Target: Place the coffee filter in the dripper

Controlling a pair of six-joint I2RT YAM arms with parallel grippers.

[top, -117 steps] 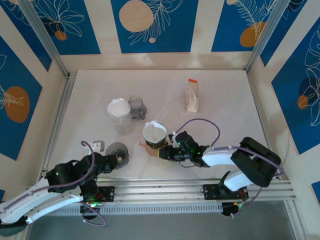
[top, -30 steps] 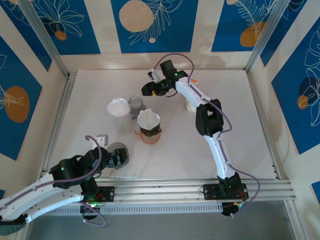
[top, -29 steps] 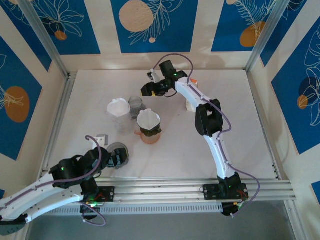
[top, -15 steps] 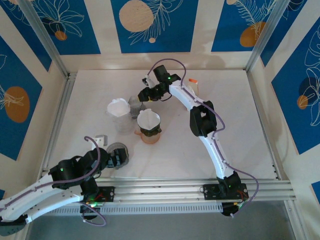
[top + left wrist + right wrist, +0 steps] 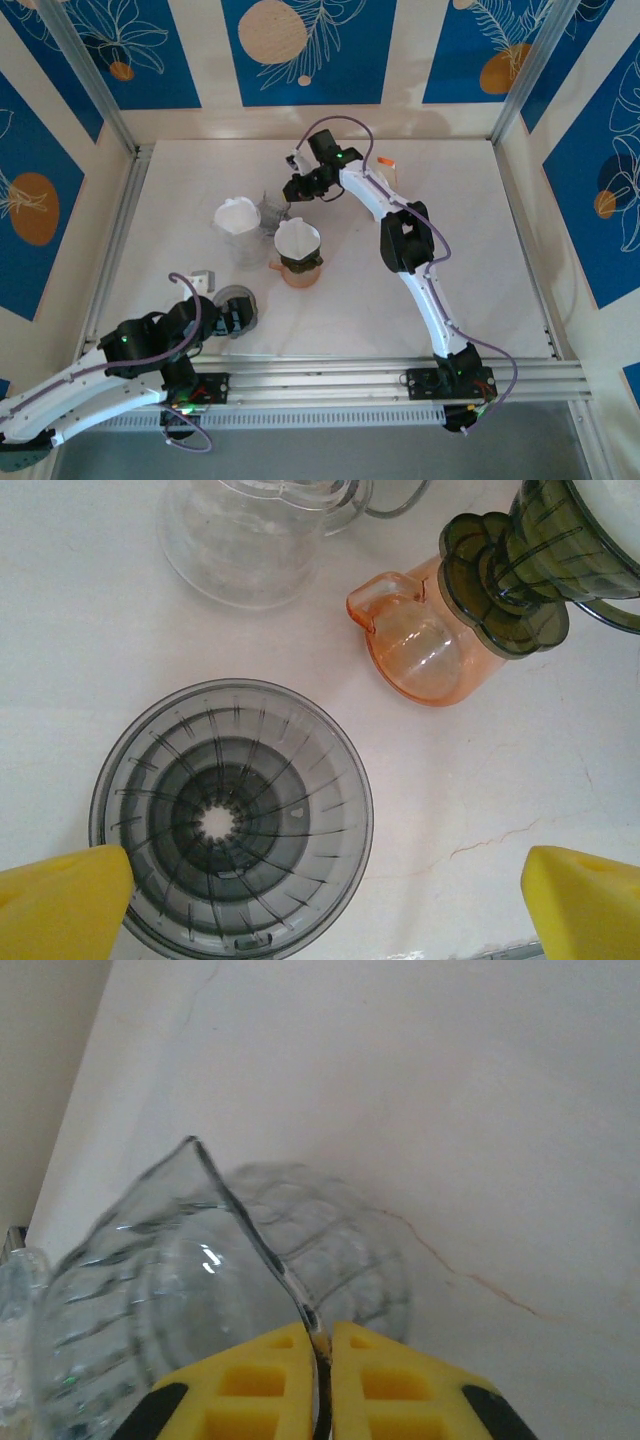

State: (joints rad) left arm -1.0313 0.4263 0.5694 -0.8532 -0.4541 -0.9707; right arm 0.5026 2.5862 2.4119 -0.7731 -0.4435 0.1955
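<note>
— White table [image 5: 480, 250], blue and cream flowered panels round it. Where's the orange server [image 5: 425, 650]?

— Mid-table, with a dark dripper [image 5: 505, 575] seated on top. A white coffee filter [image 5: 297, 240] sits open in that dripper.

— Any other paper?

— A second filter [image 5: 237, 215], left of the server, resting in the mouth of a glass carafe [image 5: 245, 540].

— And the right gripper [image 5: 318, 1345]?

— Reached out beyond the server, toward the back wall. Its yellow jaws are pinched together on the rim of a clear ribbed dripper [image 5: 200, 1280], which stands just behind the server and beside the carafe.

— Is that dripper lifted?

— Can't tell; it looks tilted in the wrist view.

— The left gripper [image 5: 322, 895]?

— Nearer the arm bases than the server and to its left, jaws spread wide, holding nothing. It hangs over a grey dripper [image 5: 230, 815] lying mouth-up on the table, one finger [image 5: 60, 905] over its rim.
</note>
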